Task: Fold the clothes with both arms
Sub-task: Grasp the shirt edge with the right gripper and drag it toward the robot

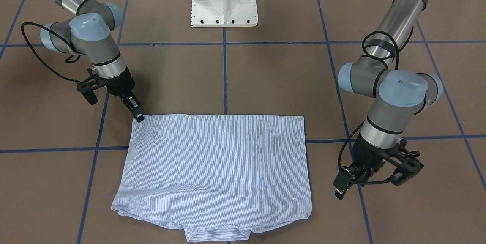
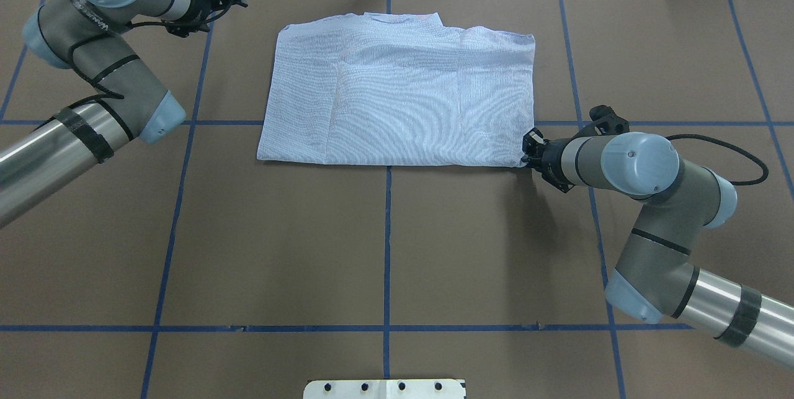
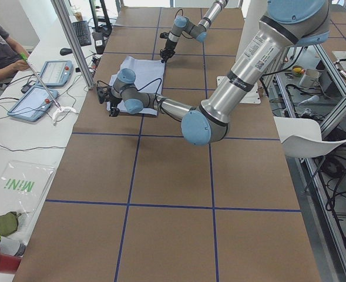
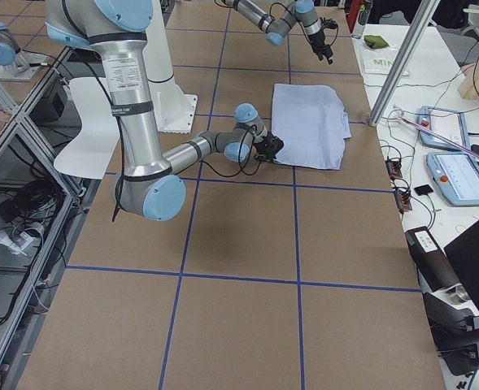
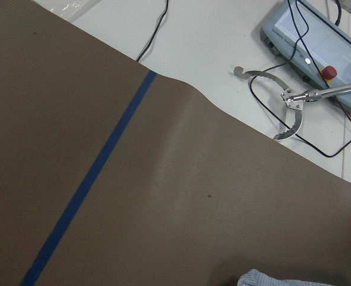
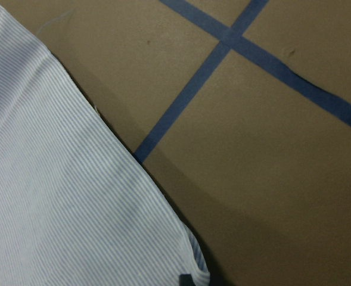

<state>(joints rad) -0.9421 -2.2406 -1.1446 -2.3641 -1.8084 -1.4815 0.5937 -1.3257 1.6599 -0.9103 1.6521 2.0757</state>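
shirt [image 2: 397, 95]: 1 | arms: 2, left arm [image 2: 93, 76], right arm [image 2: 657, 244] | hands: 2, left hand [image 1: 341, 188], right hand [image 1: 139, 117] | desk [image 2: 279, 250]: 1 | base [image 1: 224, 5]: 1 | tablets [image 3: 33, 103]: 2

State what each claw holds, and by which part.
Left claw holds nothing. Right claw touches the striped shirt at the corner nearest that arm; whether it pinches cannot be told.

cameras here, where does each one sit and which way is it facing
Front-facing: across the table, steeply down on the shirt; white base on top, left arm at view's right.
Overhead: behind that base, looking forward; right arm on the right.
Exterior left: table's left end; left arm near.
Exterior right: opposite end; right arm near.
Left wrist: bare table, tablet beyond; no arm.
Right wrist: shirt corner, blue tape.
Shared: front-facing and overhead both show the whole shirt.
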